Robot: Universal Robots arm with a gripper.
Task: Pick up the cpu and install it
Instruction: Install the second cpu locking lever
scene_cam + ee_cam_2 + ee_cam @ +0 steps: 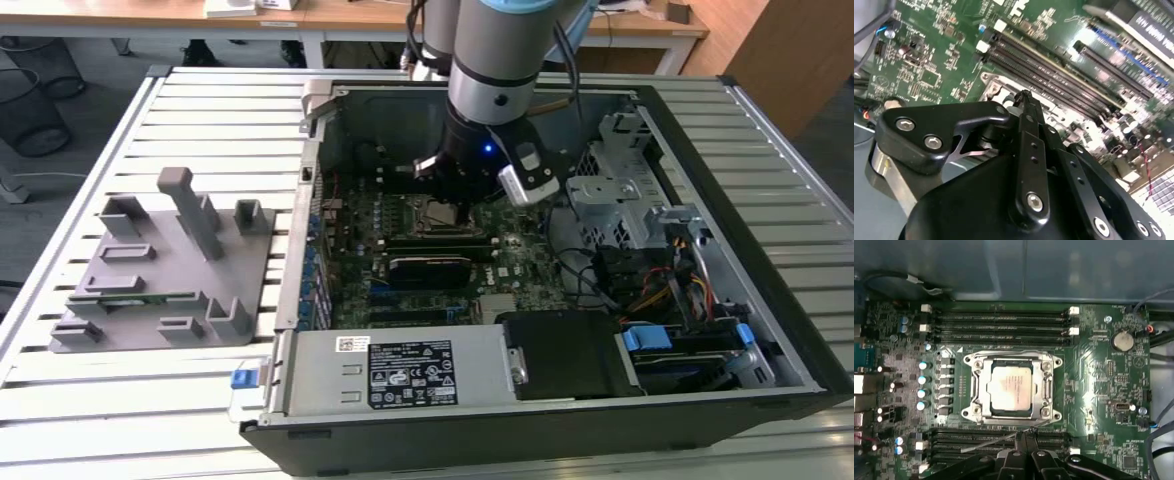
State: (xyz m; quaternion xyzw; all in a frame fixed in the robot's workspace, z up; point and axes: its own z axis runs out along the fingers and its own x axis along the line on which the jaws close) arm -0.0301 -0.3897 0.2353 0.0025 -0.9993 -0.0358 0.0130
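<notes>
You are looking at the cpu (1010, 392) sitting flat in its socket (1012, 389), a light, stiff, easily hurt chip best held by its edges, while the gripper (1025, 437) is pinching shut on nothing just beside it.

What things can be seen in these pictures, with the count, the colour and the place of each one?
cpu: one, silver-grey, lying in the socket frame on the motherboard.
socket frame: one, metal, around the cpu, between the memory slots.
memory slots: several, black, in rows on both sides of the socket.
motherboard: one, green, inside the computer case.
coin battery: one, silver, on the motherboard.
computer case: one, black, open, lying on the slatted table.
parts holder: one, grey, on the table at the exterior view's left.
slatted table: one, white.
gripper: one, black, over the memory slots beside the socket, holding nothing visible.
</notes>
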